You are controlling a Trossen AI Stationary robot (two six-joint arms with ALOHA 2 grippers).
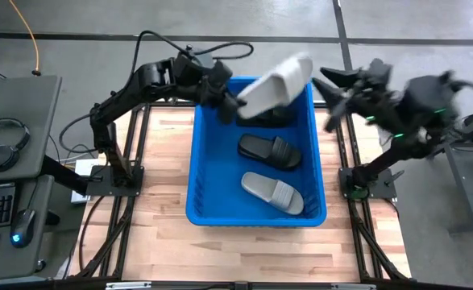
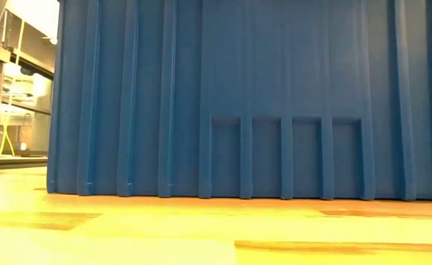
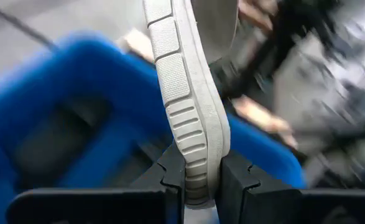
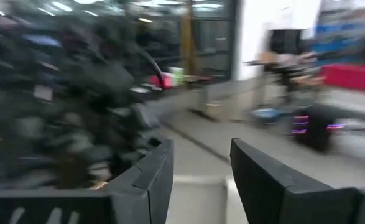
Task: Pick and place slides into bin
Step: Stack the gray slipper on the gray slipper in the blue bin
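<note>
A light grey slide [image 1: 276, 87] is held in my left gripper [image 1: 234, 107] above the far end of the blue bin [image 1: 206, 161]. The same slide shows sole-edge on in the left wrist view [image 3: 188, 93]. In the bin lie a grey slide [image 1: 272, 193], a black slide [image 1: 270, 151] and another black slide [image 1: 272, 118] at the far end, partly under the held one. My right gripper [image 1: 333, 84] is open and empty, raised beyond the bin's far right corner; it also shows in the right wrist view [image 4: 201, 168]. My left gripper pinches one end of the grey slide's sole [image 3: 198, 177] between its two fingers [image 3: 170, 174], the pads on the sole's two faces. The fingers come from the table's left side. The slide is lifted clear and sticks out past the fingers over the bin's far end.
The bin's near wall [image 2: 230, 103] fills the low view, standing on the wooden table [image 1: 155, 209]. A side desk with headphones [image 1: 2, 141], keyboard and mouse stands left of the table. The arm bases [image 1: 111, 181] flank the bin.
</note>
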